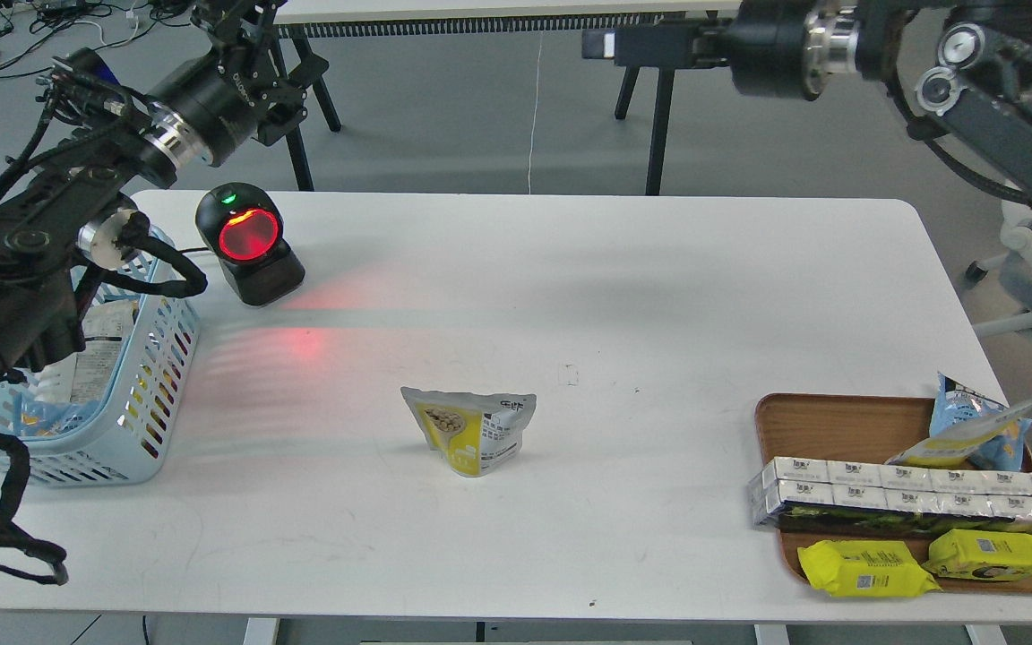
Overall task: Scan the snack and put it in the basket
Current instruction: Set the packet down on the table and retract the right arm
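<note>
Snack pouch point(471, 428) upright mid-table, untouched. I'd pinch top seam, text panel toward scanner point(250, 242). Left gripper point(243, 27), right gripper point(601, 43): opening unclear, nothing held.

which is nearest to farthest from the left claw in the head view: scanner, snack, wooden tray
From the left claw, raised at the top left beyond the table:
1. Scanner, just below it near the table's far left corner.
2. Snack, standing mid-table toward the near edge.
3. Wooden tray, at the near right corner, clearly farthest.
</note>
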`<state>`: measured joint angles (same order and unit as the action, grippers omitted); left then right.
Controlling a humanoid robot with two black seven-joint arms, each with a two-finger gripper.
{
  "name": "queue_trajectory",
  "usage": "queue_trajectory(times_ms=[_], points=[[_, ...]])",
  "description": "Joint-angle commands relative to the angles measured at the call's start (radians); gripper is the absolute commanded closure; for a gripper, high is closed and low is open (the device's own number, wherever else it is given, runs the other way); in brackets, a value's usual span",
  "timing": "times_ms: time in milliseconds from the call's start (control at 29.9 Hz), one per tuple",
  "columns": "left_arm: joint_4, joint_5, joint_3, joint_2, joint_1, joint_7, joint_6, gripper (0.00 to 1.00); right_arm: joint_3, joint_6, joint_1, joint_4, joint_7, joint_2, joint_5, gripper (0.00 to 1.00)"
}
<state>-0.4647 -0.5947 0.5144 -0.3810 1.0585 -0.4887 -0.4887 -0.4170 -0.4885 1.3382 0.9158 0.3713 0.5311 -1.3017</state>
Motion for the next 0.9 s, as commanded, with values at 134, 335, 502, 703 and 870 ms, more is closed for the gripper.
queue_trajectory(times_ms=[134, 335, 502, 703, 870], points=[[-0.002, 0.010, 0.103, -0.010, 0.014, 0.000, 0.000, 0.00, -0.009, 0.000, -0.093, -0.028, -0.046, 0.096, 0.488, 0.00], [-0.017, 0.006, 0.150, -0.003, -0.002, 0.000, 0.000, 0.00, -0.014, 0.000, -0.112, -0.075, -0.049, 0.118, 0.738, 0.00], [-0.087, -0.022, 0.032, -0.006, 0.037, 0.000, 0.000, 0.00, -0.016, 0.000, -0.177, -0.114, -0.046, 0.124, 0.982, 0.00], [-0.100, -0.083, -0.094, -0.025, 0.228, 0.000, 0.000, 0.00, -0.028, 0.000, -0.277, -0.114, -0.038, 0.124, 1.190, 0.00], [-0.182, -0.094, -0.373, -0.033, 0.412, 0.000, 0.000, 0.00, -0.097, 0.000, -0.350, -0.114, -0.037, 0.122, 1.228, 0.00]])
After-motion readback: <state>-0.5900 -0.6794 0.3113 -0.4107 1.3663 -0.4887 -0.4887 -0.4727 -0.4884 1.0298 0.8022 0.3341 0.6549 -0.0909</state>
